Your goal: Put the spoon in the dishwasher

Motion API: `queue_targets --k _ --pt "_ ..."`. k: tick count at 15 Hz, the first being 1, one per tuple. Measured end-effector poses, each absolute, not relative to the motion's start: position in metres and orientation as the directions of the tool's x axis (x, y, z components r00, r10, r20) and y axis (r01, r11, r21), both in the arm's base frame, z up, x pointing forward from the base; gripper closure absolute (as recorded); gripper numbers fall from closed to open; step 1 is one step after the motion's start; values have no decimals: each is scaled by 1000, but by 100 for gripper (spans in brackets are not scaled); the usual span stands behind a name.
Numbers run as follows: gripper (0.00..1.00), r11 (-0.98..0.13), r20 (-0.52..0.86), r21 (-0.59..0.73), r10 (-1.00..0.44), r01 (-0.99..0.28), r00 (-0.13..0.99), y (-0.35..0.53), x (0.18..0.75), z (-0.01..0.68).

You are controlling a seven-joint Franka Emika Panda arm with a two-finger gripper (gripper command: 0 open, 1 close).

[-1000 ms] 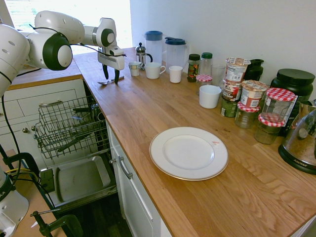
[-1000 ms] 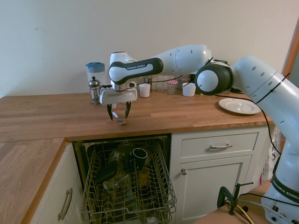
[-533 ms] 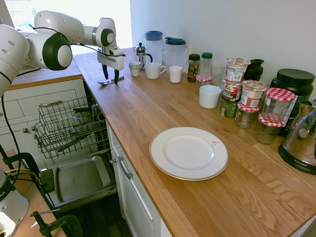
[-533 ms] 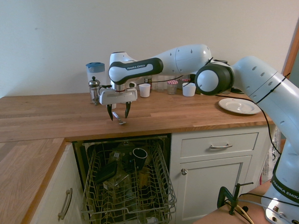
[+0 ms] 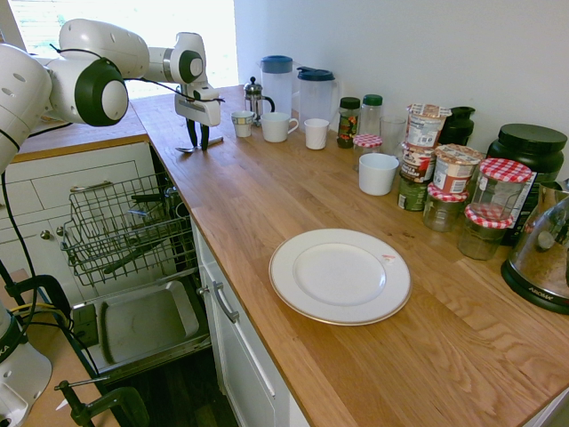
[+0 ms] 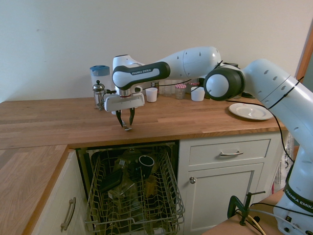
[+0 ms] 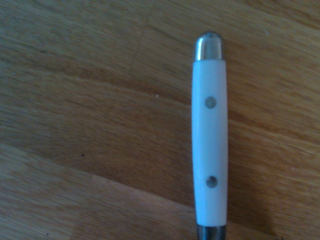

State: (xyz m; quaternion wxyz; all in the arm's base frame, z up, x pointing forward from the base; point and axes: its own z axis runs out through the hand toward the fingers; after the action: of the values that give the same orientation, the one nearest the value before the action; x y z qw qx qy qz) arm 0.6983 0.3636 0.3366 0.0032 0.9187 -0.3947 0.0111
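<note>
Kitchen worktop, wooden: my gripper points straight down at its front edge above the open dishwasher, jaws narrowed around the spoon, which lies right there on the wood.

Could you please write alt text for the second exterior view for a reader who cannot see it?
A white robot arm's gripper points down at a spoon near the wooden countertop's front edge, fingers either side. Below, the dishwasher rack is pulled out.
</note>
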Motion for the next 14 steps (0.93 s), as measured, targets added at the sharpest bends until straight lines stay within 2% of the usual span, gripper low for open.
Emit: queue_targets --k 14 --pt "100 -641 42 12 -766 -767 641 362 703 340"
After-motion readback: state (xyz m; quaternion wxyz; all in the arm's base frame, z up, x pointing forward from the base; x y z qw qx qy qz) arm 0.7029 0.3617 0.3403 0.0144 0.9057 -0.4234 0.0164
